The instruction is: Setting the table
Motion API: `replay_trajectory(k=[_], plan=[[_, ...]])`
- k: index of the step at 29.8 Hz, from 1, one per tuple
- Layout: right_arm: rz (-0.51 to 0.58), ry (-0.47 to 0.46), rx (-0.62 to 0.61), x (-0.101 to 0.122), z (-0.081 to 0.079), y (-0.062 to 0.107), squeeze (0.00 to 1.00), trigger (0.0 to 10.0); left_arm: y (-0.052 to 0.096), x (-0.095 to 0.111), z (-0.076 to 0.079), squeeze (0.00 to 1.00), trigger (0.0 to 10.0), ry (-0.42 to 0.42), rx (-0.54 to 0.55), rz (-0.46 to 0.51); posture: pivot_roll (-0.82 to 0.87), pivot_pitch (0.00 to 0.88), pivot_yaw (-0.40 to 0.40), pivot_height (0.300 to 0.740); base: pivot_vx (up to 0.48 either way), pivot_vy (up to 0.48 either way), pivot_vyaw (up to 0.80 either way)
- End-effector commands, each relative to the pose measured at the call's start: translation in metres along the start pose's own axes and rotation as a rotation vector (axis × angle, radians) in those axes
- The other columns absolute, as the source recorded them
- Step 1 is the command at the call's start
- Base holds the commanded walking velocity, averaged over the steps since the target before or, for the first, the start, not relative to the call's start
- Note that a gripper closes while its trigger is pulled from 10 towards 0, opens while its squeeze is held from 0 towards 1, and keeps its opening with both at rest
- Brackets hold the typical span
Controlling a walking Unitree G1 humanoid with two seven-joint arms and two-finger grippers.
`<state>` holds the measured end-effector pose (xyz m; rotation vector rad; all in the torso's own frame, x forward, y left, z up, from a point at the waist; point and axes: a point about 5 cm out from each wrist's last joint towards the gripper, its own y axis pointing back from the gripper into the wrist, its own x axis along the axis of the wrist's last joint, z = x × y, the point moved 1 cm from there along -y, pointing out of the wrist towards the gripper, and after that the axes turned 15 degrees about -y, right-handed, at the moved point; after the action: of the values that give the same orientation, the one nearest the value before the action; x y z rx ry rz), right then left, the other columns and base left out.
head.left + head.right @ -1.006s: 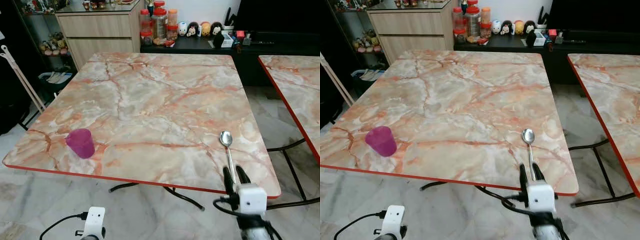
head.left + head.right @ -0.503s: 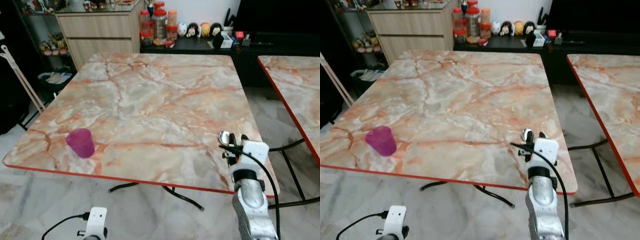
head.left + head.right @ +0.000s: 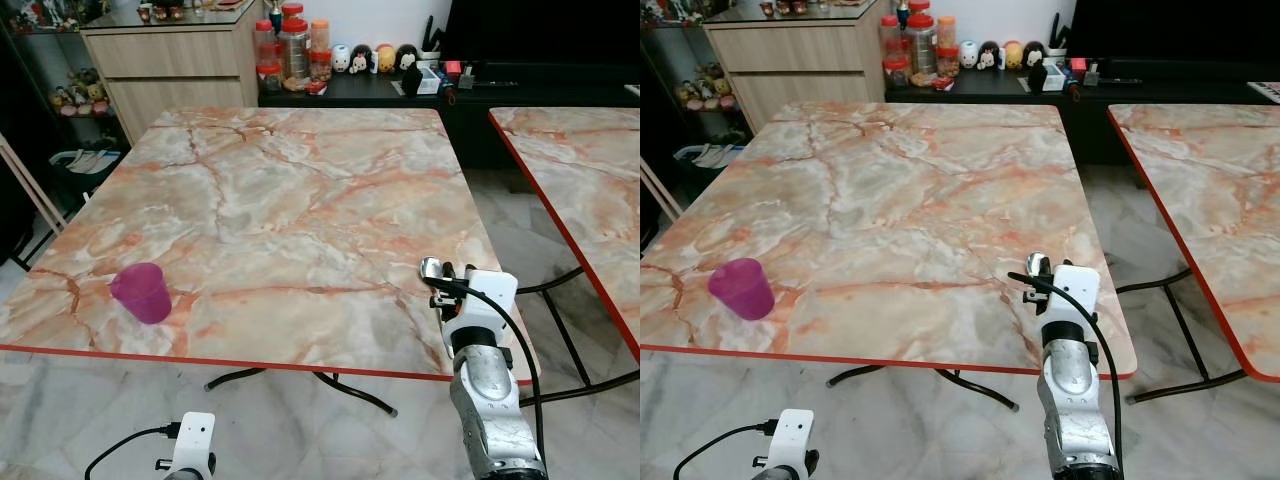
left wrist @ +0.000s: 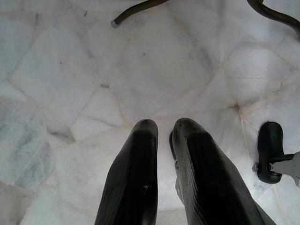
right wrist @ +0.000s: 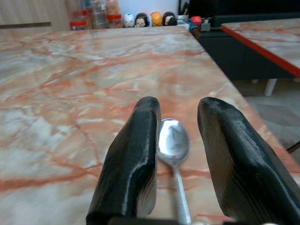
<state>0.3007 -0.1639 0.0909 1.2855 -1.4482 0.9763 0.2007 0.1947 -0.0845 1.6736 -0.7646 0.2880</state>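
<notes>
Head views: the right gripper point(image 3: 440, 275) sits low over the worktop point(image 3: 300, 200) near its front right corner, the spoon point(image 3: 431, 268) bowl showing just beyond it. The purple cup point(image 3: 141, 293) stands well apart, near the front left edge; broad bare marble between them leaves room to move.

Left wrist view: the left gripper point(image 4: 161, 136) hangs idle over the floor point(image 4: 70, 70), fingers nearly closed, empty.

Right wrist view: fingers spread, straddling the spoon point(image 5: 172, 138), which lies flat on the worktop, probably aligned for a grasp or just released.

Table point(image 3: 300, 200): orange-pink marble pattern, red edge. Cup point(image 3: 141, 293): magenta. Spoon point(image 5: 173, 140): shiny silver. Floor point(image 4: 140, 70): pale grey-white marble, maybe. Fingers point(image 5: 136, 159): black.
</notes>
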Motion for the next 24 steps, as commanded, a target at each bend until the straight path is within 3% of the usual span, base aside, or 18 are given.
replay_trajectory(k=[1, 20, 24], plan=[[-0.022, 0.003, -0.004, -0.0042, -0.0004, 0.0024, 0.0, 10.0, 0.0008, -0.0049, -0.0026, 0.0, 10.0, -0.008, 0.008, -0.019, -0.03, 0.0, 0.01, 0.74, 0.0, 0.0, 0.0], [-0.041, -0.036, 0.009, -0.0087, -0.0043, 0.0051, 0.0, 10.0, 0.0007, -0.005, -0.0037, 0.0, 10.0, 0.001, 0.016, -0.023, -0.02, 0.0, 0.008, 0.728, 0.224, 0.0, 0.0], [-0.008, -0.028, 0.038, -0.0036, -0.0077, 0.0043, 0.0, 10.0, 0.0006, -0.0045, -0.0041, 0.0, 10.0, 0.003, 0.018, -0.022, -0.02, 0.0, 0.009, 0.728, 0.281, 0.0, -0.56]])
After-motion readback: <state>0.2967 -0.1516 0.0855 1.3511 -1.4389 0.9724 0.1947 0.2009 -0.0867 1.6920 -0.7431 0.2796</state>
